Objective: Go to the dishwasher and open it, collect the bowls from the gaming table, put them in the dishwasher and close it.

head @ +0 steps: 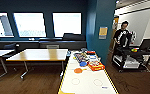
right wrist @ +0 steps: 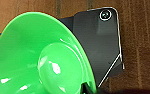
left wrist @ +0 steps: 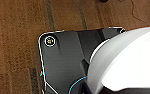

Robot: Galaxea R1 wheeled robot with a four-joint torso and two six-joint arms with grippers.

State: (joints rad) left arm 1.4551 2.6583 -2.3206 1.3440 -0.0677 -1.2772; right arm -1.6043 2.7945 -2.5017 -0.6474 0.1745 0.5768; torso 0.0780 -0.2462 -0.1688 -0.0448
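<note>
— Carrying the glossy lime-green plastic bowl [right wrist: 41, 57] at your right wrist kept it clear of the floor; I couldn't tell the claw's state.

— And farther off?

— Your orange bowl [head: 78, 70] and blue bowl [head: 83, 64] sat on the long white, yellow-trimmed gaming table [head: 91, 85], awaiting collection.

We see a glossy lime green plastic bowl [right wrist: 41, 57] with bright highlights, close against the right wrist camera. Under it, brown floor [right wrist: 141, 50], matt, wood-look. Gaming bench [head: 88, 82]: smooth white top, yellow edge trim. Neighbouring bench [head: 41, 54]: pale wood top.
</note>
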